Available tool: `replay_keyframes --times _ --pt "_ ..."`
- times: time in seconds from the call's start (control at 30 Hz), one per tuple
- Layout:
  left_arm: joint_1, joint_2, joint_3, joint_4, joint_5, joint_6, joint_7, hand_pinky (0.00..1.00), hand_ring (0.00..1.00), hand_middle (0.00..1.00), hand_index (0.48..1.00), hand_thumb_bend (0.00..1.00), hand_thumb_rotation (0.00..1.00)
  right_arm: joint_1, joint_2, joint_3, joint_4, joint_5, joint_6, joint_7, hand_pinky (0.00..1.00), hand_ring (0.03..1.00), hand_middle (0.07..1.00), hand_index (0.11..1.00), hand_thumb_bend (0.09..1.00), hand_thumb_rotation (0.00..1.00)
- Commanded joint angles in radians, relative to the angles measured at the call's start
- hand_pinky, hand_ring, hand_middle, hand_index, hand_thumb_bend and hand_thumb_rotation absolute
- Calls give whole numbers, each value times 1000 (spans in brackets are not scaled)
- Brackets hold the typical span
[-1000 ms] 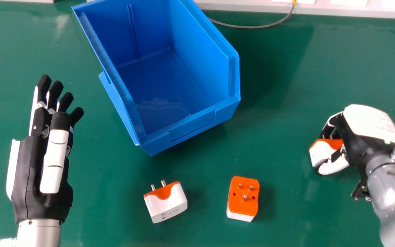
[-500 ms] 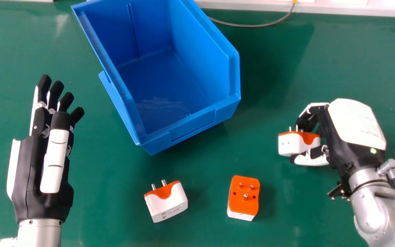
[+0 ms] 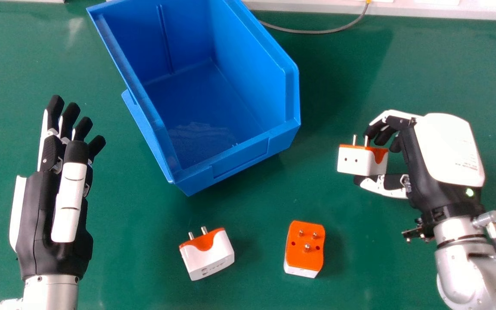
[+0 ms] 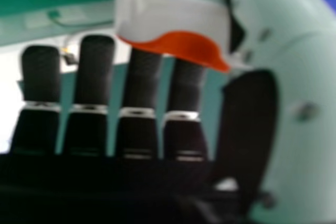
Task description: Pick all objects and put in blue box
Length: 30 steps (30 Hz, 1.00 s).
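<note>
Right robot hand (image 3: 446, 146) carries a white-and-orange plug adapter (image 3: 358, 165) toward the blue box (image 3: 239, 160).
Compared with the earlier head view, hand and adapter have shifted left and farther forward, nearer the box, while the tilted adapter (image 3: 209, 256) and the pins-up adapter (image 3: 304, 249) lie where they were on the green table (image 3: 144, 258); the right hand view gives the held one's wavy orange edge close up, between fingers and thumb, and the head view its metal pins pointing up beside bent fingers, thumb underneath; the box is smooth plastic with angled side walls, and the left robot hand (image 3: 52, 206) rests open, fingers straight.
</note>
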<state>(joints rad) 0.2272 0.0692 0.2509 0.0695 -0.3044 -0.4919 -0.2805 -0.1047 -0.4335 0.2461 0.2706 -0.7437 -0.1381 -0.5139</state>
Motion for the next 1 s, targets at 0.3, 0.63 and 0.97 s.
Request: replay_keyframes --times 0.3,0.63,0.97 --pt "-4 5 4 -10 0 -20 -2 923 965 988 982 738 761 4 3 -32 -2 5 -83 -89 342 435 524 513 502 0" --pt "-9 3 1 1 2 -29 -3 923 964 987 982 735 760 3 21 -45 35 9 -219 -213 337 438 535 499 498 0" --pt "-8 2 -2 4 10 -36 0 923 964 987 982 730 763 33 67 -31 6 -22 -353 -344 336 440 537 497 498 0"
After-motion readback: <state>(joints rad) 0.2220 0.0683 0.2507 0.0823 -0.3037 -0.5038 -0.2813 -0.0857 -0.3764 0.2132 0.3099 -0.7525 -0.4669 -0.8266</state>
